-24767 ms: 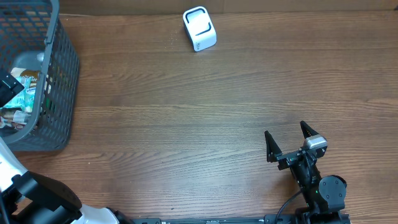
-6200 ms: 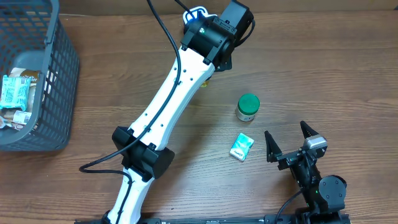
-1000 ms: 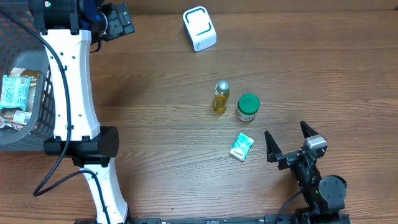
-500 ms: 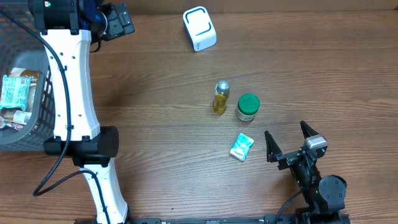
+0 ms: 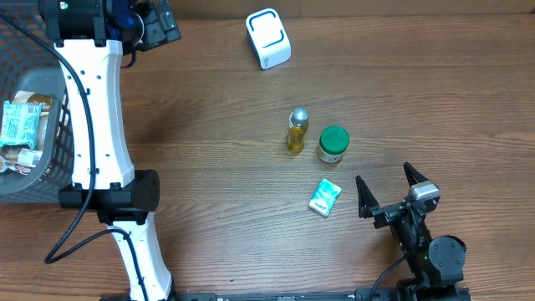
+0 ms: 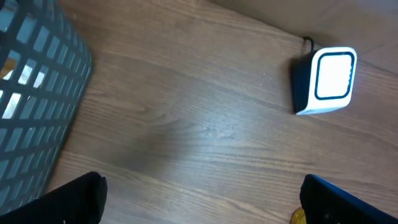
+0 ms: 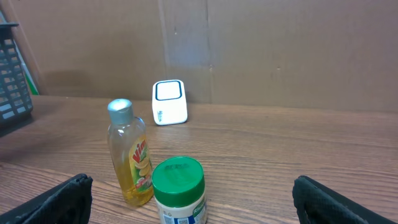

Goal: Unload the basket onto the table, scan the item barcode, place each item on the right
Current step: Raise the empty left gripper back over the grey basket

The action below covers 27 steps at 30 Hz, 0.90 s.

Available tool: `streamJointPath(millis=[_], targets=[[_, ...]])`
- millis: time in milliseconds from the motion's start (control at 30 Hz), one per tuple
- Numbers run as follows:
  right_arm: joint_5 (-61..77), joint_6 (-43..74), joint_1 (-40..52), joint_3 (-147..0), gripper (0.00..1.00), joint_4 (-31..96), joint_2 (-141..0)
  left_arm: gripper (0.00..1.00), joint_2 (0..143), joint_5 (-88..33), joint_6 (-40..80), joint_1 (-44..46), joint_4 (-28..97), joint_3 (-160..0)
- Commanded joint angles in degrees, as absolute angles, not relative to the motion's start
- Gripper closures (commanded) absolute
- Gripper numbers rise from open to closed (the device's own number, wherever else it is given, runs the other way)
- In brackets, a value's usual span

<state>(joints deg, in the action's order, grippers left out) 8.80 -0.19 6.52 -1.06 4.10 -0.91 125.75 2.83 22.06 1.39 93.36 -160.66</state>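
Left gripper (image 5: 159, 25): my jaws are spread wide with nothing in them. They hang between the scanner (image 5: 268, 38) and the basket (image 5: 79, 109), closer to the basket.
Right gripper (image 5: 384, 180): my jaws are spread wide and empty too. They sit well away from the scanner, at my near edge of the table (image 5: 209, 184).
Things on the table: a yellow bottle (image 5: 297, 130), a green-lid jar (image 5: 333, 144) and a small green packet (image 5: 324, 198). All three are on my side of the scanner. The bottle is nearest to it and the packet is farthest.
Thing to scan next: I think it is one of the packets (image 5: 21, 125) in the basket, far to the left of the scanner.
How it will feel: I guess light, soft and crinkly, so it may bend or slip.
Where to hold: I would pinch it gently by one edge. That leaves the flat side with the stripes free to face the scanner.
Writing: the bottle's label may say "Vim", but I am not sure. The words on the jar and the packets are too small to read.
Scanner: it is a white box with a blue ring on its face.
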Motion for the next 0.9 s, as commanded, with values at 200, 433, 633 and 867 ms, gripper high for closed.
streamJointPath(millis=[200, 433, 633, 867], targets=[[9.1, -0.1, 6.7, -0.4, 0.0, 3.8, -0.7, 0.0, 124.8, 3.6, 21.4, 1.0, 93.2, -161.4], [9.1, -0.1, 6.7, -0.4, 0.0, 3.8, -0.7, 0.0, 124.8, 3.6, 21.4, 1.0, 92.9, -161.4], [9.1, -0.1, 6.7, -0.4, 0.0, 3.8, -0.7, 0.0, 124.8, 3.6, 21.4, 1.0, 92.9, -161.4], [9.1, -0.1, 6.7, -0.4, 0.0, 3.8, -0.7, 0.01, 124.8, 4.6, 19.6, 1.0, 92.7, -161.4]])
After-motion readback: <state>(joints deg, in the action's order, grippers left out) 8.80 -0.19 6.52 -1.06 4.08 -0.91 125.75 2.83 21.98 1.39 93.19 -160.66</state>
